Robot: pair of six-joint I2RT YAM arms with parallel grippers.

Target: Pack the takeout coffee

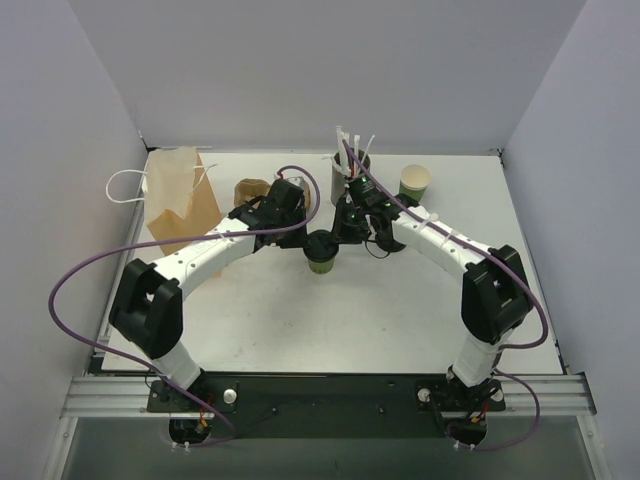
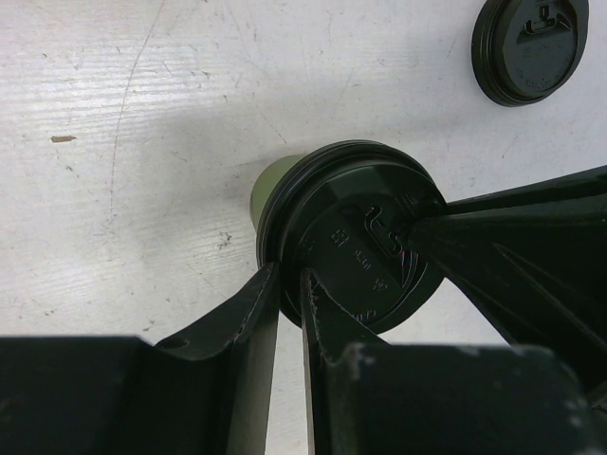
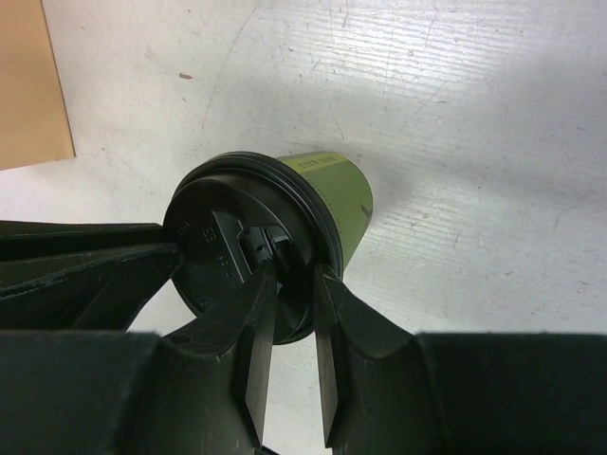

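The takeout coffee (image 1: 321, 262), a small green paper cup under a black lid (image 2: 356, 242), stands mid-table between both arms. My left gripper (image 2: 292, 273) comes at it from the left (image 1: 306, 241) and is shut on the lid's rim, one finger outside the rim and one on top. My right gripper (image 3: 296, 270) comes from the right (image 1: 338, 240) and pinches the opposite rim of the same lid (image 3: 237, 246). The cup's green wall (image 3: 337, 185) shows below the lid. I cannot tell whether its base touches the table.
A brown paper bag (image 1: 182, 195) with white handles stands at the back left, a smaller brown item (image 1: 250, 190) beside it. The grey straw holder (image 1: 352, 163) and an open green cup (image 1: 414, 182) sit at the back. A loose black lid (image 2: 527, 47) lies nearby.
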